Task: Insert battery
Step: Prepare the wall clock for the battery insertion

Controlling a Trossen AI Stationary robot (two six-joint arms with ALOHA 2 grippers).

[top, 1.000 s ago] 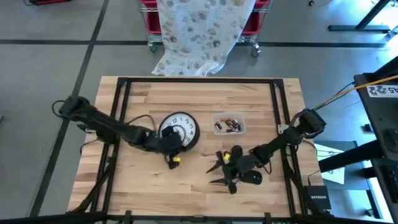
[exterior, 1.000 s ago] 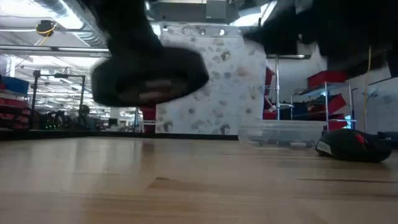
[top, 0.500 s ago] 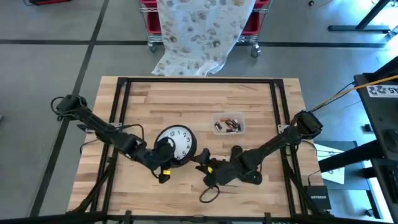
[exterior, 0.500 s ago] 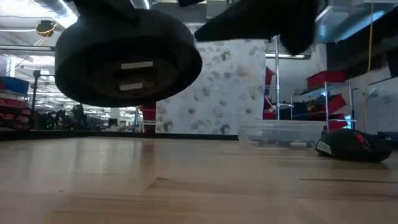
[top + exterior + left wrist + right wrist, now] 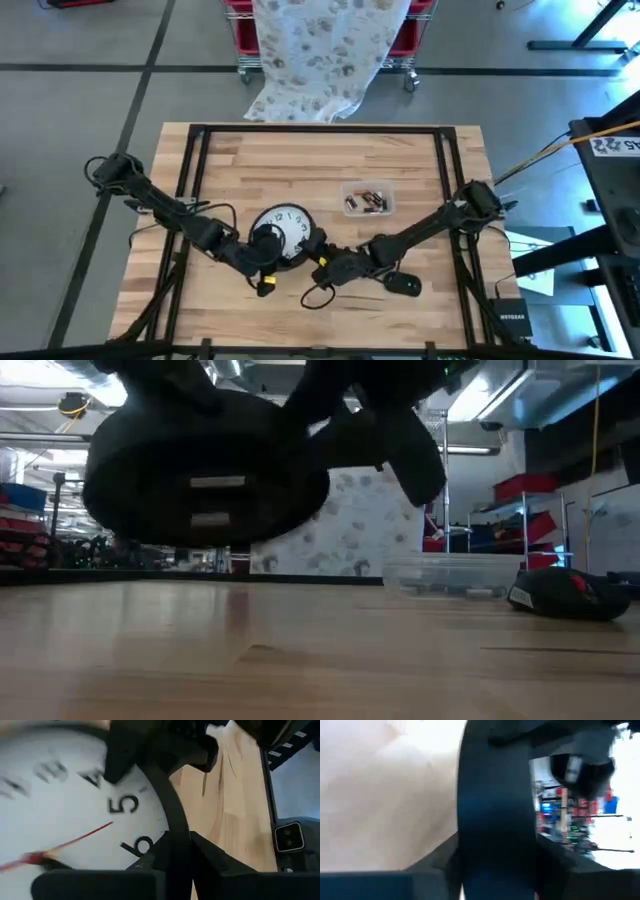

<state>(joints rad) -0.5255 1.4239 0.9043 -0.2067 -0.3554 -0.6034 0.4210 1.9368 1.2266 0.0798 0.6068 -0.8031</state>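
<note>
On the wooden table point(image 5: 250, 160), near its middle, a black-rimmed wall clock point(image 5: 285, 232) is held up off the boards — the low view shows its dark back with two pale strips hanging clear above the tabletop. The left gripper point(image 5: 262, 248) clamps the clock's rim at the near-left side, its fingers closed on the edge by the 5 and 6. The right gripper point(image 5: 322, 266) reaches the rim from the opposite side; whether its fingers are parted or closed I cannot tell. Behind, a clear plastic box point(image 5: 368, 199) holds the batteries point(image 5: 364, 202) — and a black mouse point(image 5: 404, 285) lies near the right arm.
</note>
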